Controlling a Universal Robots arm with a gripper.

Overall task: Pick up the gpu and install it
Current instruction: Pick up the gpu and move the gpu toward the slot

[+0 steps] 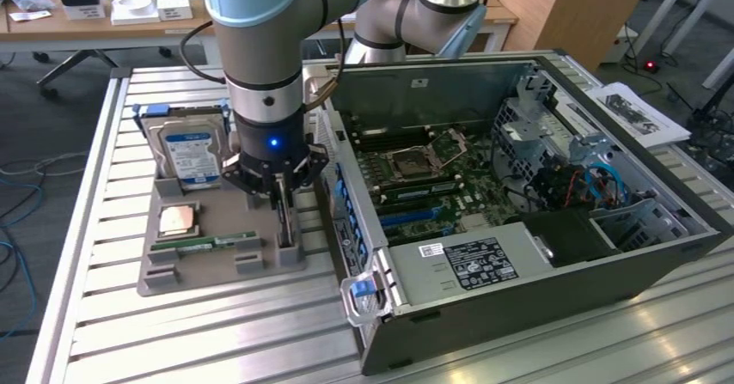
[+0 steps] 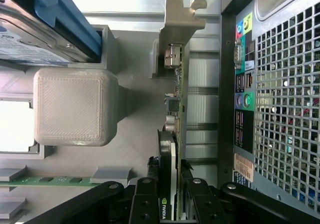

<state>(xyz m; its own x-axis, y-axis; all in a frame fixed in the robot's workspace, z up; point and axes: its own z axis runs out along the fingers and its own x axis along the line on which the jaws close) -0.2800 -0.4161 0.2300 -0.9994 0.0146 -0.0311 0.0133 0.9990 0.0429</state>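
One claw stands clamped on the gpu, upright in the grey holder at nine o'clock of the computer case in the exterior view; a straight, level lift looks advisable.

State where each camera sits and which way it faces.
Exterior view: off the arm and raised, looking down on the holder and open computer case; the arm and end effector show.
Wrist view: on the wrist, looking along the end effector at the gpu it grips; its fingers show.
Shared: gpu, holder, computer case, hard drive.
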